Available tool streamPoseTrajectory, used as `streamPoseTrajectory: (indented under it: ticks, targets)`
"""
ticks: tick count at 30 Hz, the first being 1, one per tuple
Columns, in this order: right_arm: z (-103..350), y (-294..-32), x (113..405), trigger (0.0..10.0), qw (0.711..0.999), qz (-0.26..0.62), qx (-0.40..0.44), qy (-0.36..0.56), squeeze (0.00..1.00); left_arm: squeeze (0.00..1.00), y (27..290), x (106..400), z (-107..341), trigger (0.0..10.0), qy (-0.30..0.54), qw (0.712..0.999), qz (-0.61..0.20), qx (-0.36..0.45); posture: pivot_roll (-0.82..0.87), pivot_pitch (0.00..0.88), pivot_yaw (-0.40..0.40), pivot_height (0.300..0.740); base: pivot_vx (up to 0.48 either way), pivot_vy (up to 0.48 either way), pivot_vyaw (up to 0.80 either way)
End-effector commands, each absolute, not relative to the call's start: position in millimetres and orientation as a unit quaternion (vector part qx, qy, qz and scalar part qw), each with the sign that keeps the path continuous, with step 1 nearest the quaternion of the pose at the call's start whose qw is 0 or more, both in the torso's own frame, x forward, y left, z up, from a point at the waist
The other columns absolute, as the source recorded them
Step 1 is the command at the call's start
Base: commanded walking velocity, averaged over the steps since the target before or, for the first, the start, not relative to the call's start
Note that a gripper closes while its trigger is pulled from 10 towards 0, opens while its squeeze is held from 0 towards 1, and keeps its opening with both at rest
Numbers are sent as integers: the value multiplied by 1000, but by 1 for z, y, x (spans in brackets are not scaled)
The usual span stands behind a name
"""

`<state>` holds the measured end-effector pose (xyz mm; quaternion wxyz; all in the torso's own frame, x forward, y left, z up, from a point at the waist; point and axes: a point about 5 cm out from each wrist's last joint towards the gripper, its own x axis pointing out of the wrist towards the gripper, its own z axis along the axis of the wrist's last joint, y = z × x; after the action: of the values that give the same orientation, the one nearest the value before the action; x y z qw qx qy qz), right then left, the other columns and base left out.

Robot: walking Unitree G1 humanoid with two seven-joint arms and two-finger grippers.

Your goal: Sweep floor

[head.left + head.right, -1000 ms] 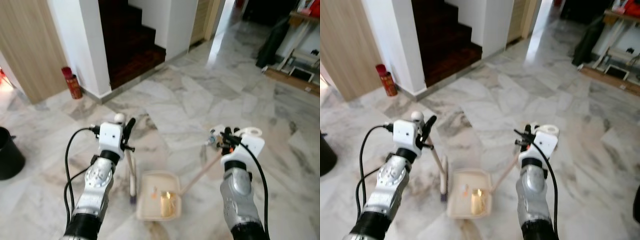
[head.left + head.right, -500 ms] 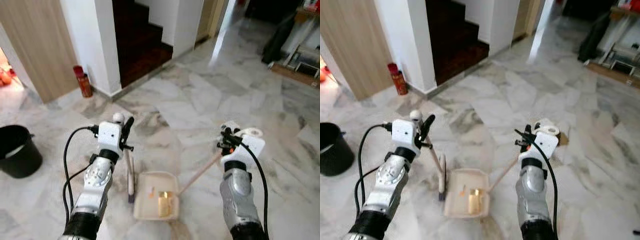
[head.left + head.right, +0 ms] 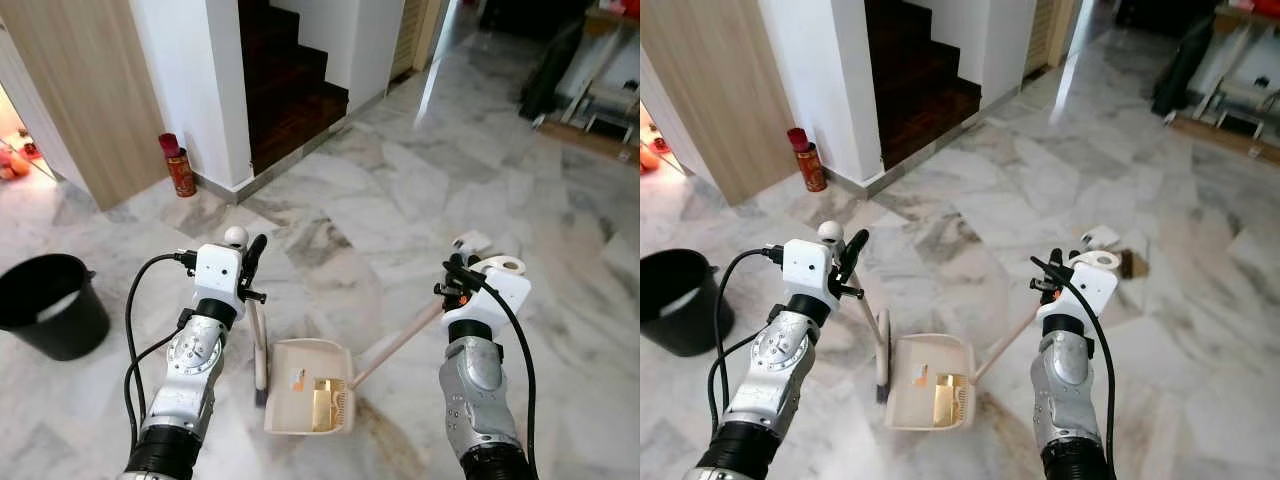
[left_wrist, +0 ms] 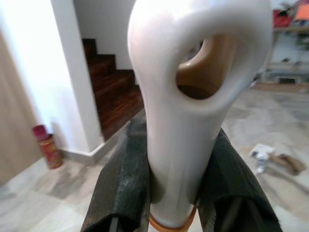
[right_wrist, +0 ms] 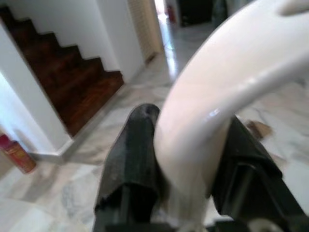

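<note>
The left gripper [image 3: 252, 262] is clenched on the white looped top of the broom handle [image 4: 183, 125], its two black fingers [image 4: 123, 188] pressed against either side; the broom [image 3: 260, 345] runs down from it toward 6 o'clock, its dark bristles resting on the marble floor [image 3: 400, 190] just beside the left edge of the dustpan [image 3: 308, 400]; the right gripper [image 3: 458, 280] is clenched on the white grip of the dustpan handle [image 5: 217, 96], and the tan shaft [image 3: 395, 345] slants down toward 7 o'clock to the pan; the cream dustpan lies on the floor between the two arms, holding a yellowish piece and a small orange scrap; a black bucket [image 3: 52, 305] stands at 9 o'clock, well apart from the broom; a red canister [image 3: 178, 165] stands at 11 o'clock against the white wall beside the dark wooden stairs [image 3: 290, 80]; some litter [image 3: 1110, 245] lies on the floor just beyond the right gripper, at 1 o'clock.
</note>
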<state>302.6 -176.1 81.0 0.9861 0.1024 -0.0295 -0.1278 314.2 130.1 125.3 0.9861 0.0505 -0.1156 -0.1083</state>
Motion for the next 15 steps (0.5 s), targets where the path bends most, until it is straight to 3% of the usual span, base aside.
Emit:
streamPoseTrajectory:
  ticks: [1,15]
  targets:
    - [97,-176,308,10000,986,-123,98,-62,0,0,130,316,139,10000,-144,983,-108,46,29,0,-48,740,0,360,0]
    - [96,-174,309,10000,986,-120,97,-61,0,0,131,316,138,10000,-143,983,-106,48,28,0,-50,740,0,363,0]
